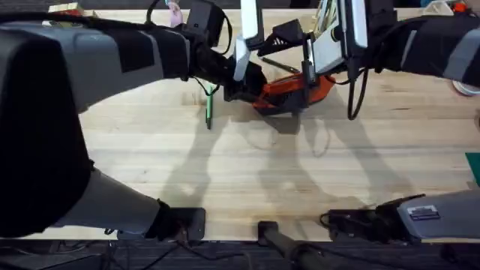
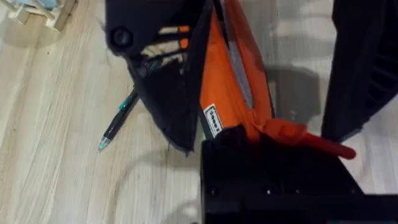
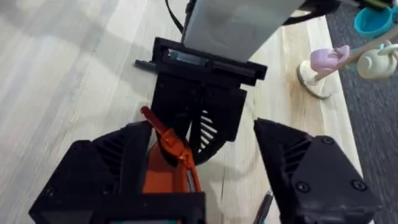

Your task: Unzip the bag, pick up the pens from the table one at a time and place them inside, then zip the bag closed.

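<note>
The bag (image 1: 289,91) is held up in the air near the far edge of the surface (image 1: 247,172), about midway along it, with both arms working over it. The left gripper (image 1: 241,84) is sitting at the bag's left end, and in the left wrist view it looks to be pinching the orange fabric beside the red zipper tab (image 2: 305,138). The right gripper (image 3: 227,180) is standing with its two sides well apart, one over the orange end of the bag, the other over bare wood. The green pen (image 1: 209,109) is lying on the surface just left of the bag, and the black pen (image 1: 279,67) just behind it towards the far edge. The bag is looking soft and light, so it is likely sagging and sliding when pulled from one end only; holding the fabric at one end while tugging the small tab seems wisest. The pens are looking stiff, slim and smooth, prone to rolling, so taking each across its middle seems safest
</note>
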Motion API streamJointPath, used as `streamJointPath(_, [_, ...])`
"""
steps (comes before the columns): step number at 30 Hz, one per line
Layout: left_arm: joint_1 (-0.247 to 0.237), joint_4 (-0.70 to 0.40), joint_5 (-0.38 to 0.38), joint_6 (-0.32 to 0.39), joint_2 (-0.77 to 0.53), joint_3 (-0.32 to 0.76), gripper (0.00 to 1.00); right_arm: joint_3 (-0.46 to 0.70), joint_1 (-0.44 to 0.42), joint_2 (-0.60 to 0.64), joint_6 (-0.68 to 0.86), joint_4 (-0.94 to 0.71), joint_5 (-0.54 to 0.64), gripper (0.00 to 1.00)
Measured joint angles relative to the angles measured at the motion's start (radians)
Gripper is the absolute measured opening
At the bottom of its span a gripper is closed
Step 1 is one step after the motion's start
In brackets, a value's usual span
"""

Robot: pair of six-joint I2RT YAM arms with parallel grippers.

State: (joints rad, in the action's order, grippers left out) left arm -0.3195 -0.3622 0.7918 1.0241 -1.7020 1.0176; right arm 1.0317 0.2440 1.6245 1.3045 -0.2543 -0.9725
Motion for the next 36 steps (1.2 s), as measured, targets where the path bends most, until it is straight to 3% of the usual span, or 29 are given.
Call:
streamJointPath(13, [0.000, 0.000, 0.000, -0.002, 0.000, 0.000, 0.043, 0.000, -0.060, -0.002, 0.001, -0.001, 0.009, 0.996])
streamJointPath(20, [0.000, 0.000, 0.000, -0.002, 0.000, 0.000, 0.044, 0.000, -0.123, -0.094, 0.001, -0.003, 0.011, 0.996])
streamJointPath(21, [0.000, 0.001, 0.000, -0.002, 0.000, 0.000, 0.072, 0.000, -0.128, -0.107, 0.001, -0.003, 0.011, 0.996])
streamJointPath(23, [0.000, 0.003, 0.002, -0.006, 0.000, 0.000, 0.269, 0.000, -0.135, -0.128, 0.001, -0.003, 0.011, 0.996])
streamJointPath(27, [0.000, 0.007, 0.007, -0.003, 0.000, 0.000, 0.882, 0.000, -0.140, -0.138, 0.001, -0.004, 0.011, 0.996])
streamJointPath(28, [0.000, 0.007, 0.008, -0.006, 0.000, 0.000, 0.961, 0.000, -0.140, -0.138, 0.001, -0.005, 0.011, 0.996])
streamJointPath(36, [0.000, 0.008, 0.008, -0.006, 0.000, 0.000, 0.993, 0.000, -0.140, -0.138, 0.001, -0.006, 0.012, 0.996])
